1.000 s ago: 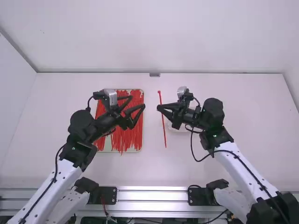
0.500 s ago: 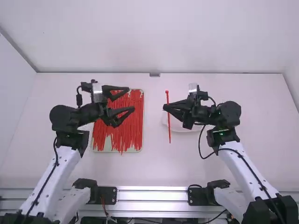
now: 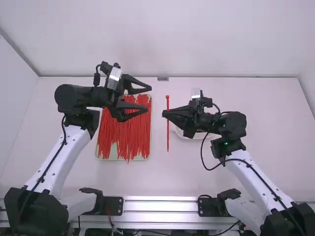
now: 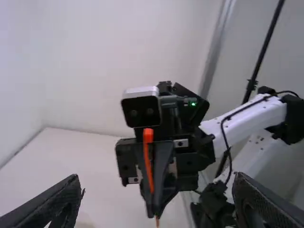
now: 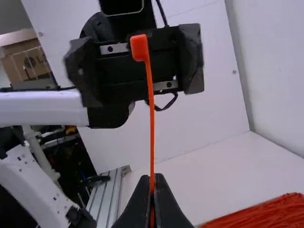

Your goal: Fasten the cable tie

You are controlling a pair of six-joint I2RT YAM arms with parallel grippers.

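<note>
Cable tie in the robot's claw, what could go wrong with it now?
The right gripper pinches the cable tie at just one spot on its thin strap, with both ends free, so it might swivel or slip when touched. The left gripper is open and apart from the tie, high above the pile of spare ties. It must catch a very thin end, so it could miss or knock it crooked.

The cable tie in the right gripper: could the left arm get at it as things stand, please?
Probably yes: the left gripper, open, faces the cable tie held by the right gripper, with nothing between them.
</note>
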